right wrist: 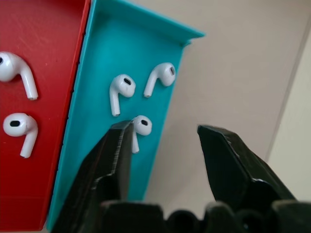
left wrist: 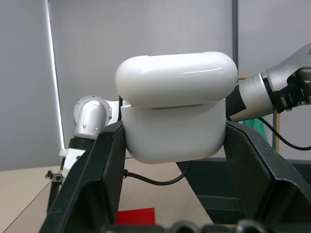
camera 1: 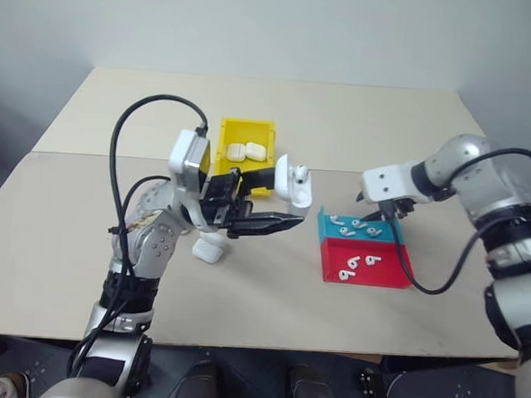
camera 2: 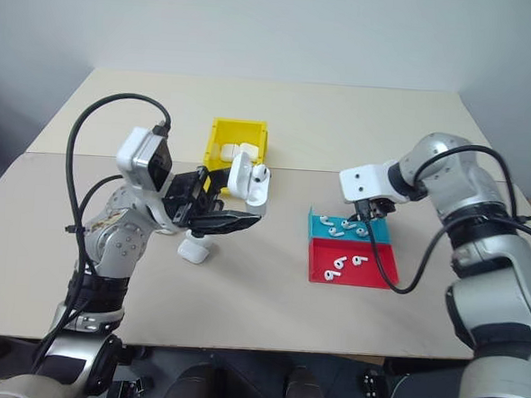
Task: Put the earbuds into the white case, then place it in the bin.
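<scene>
Glossy white pebble-shaped charging case (left wrist: pixel 173 114), lid flipped up, sits clamped in left gripper (camera 1: pixel 266 219) above the beige table (camera 1: pixel 268 298), presumably presented for loading, while right gripper (right wrist: pixel 165 133), fingers spread, hovers over white stemmed earbuds (right wrist: pixel 121 86) in shallow teal plastic tray (right wrist: pixel 104 73); one bud half-hidden behind a finger (right wrist: pixel 109 155).

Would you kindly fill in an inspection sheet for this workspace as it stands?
Surface: beige table, two joined boards.
Job's things: open white case held up, one earbud seated; earbuds in teal tray and red tray; yellow bin holds two cases.
Clutter: spare case on table.
Grippers: left gripper shut on case; right gripper open over teal tray.
Cables: black, looping along both arms.
Surroundings: plain grey wall.
</scene>
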Robot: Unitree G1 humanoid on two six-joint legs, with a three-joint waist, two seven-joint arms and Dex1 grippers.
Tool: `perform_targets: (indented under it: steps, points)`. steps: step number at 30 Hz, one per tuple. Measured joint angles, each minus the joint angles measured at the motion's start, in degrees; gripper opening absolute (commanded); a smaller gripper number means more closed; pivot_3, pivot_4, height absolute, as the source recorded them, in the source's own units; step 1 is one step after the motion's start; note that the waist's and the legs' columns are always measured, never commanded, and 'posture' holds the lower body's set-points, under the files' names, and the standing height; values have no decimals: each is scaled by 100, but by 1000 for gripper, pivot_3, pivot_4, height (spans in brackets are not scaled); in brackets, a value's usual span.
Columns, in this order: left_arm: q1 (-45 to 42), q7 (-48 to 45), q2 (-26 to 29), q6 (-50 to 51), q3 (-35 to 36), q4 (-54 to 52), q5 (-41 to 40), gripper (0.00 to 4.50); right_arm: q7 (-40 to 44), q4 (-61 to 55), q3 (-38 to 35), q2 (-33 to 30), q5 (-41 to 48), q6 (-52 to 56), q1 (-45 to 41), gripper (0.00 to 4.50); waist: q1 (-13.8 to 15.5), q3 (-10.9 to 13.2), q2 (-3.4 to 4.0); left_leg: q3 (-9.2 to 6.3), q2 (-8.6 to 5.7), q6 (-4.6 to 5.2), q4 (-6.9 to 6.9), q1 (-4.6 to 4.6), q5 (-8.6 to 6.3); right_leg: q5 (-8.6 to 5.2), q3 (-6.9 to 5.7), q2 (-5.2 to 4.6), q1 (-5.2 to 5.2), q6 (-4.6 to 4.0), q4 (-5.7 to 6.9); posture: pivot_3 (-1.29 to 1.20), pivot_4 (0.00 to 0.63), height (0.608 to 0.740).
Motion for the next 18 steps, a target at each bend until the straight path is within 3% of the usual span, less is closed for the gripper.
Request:
perform_targets:
  steps: [9,18]
  points:
    - [271,350,176,0,75,-451,-19,2751,-385,1527,156,556,-915,-782,-539,2453,-11,1,2,0,0,-8,0,4,5,0,-1,0,2,0,8,0,150,740]
    - [426,614,323,8,106,-701,-77,2751,-799,1933,149,850,-1346,-844,-594,2453,-18,1,3,0,1,-10,0,4,6,0,-1,0,2,0,9,0,150,740]
